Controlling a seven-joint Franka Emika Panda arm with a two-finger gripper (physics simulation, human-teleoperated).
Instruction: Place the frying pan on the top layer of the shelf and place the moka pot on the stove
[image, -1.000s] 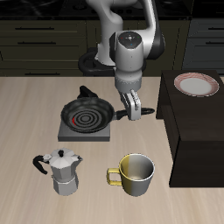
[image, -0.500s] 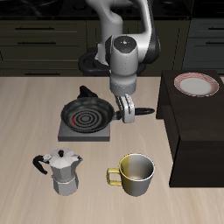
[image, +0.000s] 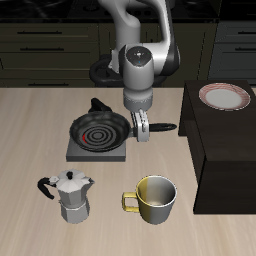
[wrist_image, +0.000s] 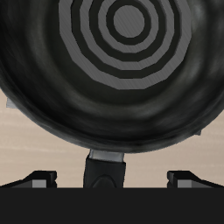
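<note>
The black frying pan (image: 97, 131) sits on the grey stove (image: 75, 153), with its long handle (image: 162, 126) pointing toward the dark shelf (image: 225, 160). My gripper (image: 141, 128) hangs over the base of the handle, next to the pan's rim, open and empty. In the wrist view the pan (wrist_image: 105, 79) fills the frame and the handle (wrist_image: 107, 171) lies between my two spread fingertips (wrist_image: 39, 179). The silver moka pot (image: 72, 196) stands upright near the table's front edge, apart from the stove.
A yellowish metal mug (image: 153, 199) stands beside the moka pot near the front edge. A pink-rimmed white plate (image: 224, 96) lies on the shelf's flat top at its back end. Dark cabinets run behind the table.
My gripper has shifted sideways from the handle's middle toward the pan's rim and dropped slightly. The pan, moka pot and mug have not moved.
</note>
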